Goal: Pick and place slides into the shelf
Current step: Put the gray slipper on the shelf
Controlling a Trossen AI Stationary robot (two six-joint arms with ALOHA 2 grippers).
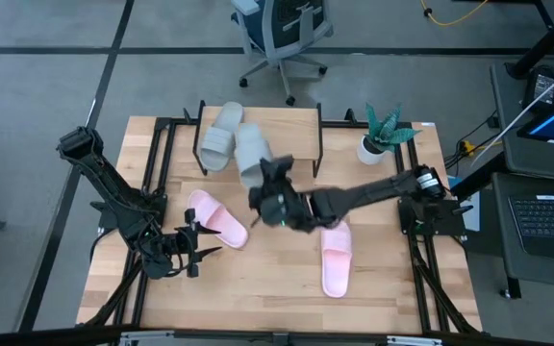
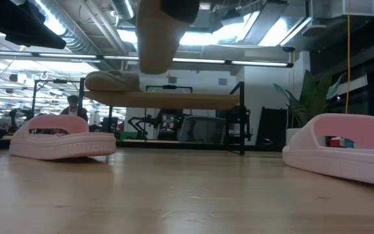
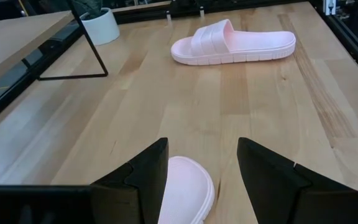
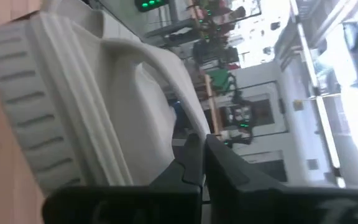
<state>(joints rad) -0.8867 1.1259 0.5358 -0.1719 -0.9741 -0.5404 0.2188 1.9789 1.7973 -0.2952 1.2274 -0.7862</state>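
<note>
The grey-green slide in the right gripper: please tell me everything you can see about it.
The grey-green slide is pale, soft-looking foam with a wide strap and a ribbed sole edge, seen in the right wrist view. The right gripper is shut on its strap and holds it in the air, clear of the table. In the high view it overlaps the near edge of the shelf, beside the other grey-green slide lying there.

The right arm stretches from the table's right edge across toward the middle, its right gripper clamped tight on the edge of a grey-green slide held off the table. The left arm sits folded by the front left corner, its left gripper partly open, low over the table.
</note>
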